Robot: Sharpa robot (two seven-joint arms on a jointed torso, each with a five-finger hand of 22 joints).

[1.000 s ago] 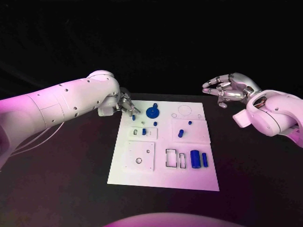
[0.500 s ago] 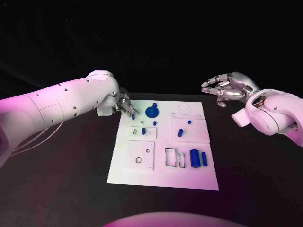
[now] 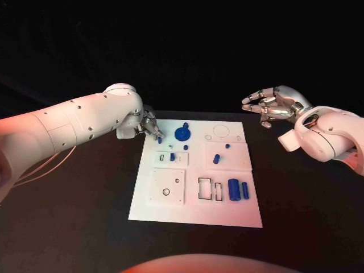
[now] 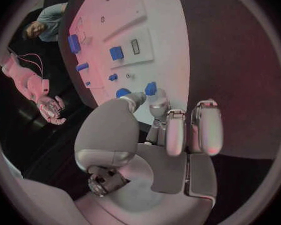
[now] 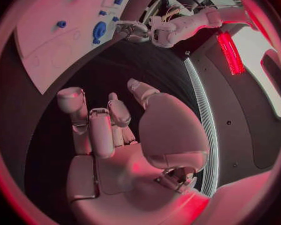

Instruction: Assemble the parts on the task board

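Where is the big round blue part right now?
In the head view, the round blue part stands at the task board's far end, left of centre, just right of the left hand's fingertips.

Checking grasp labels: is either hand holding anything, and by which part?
The left hand holds nothing; its fingertips are close to a small blue part, over the white task board. The right hand holds nothing.
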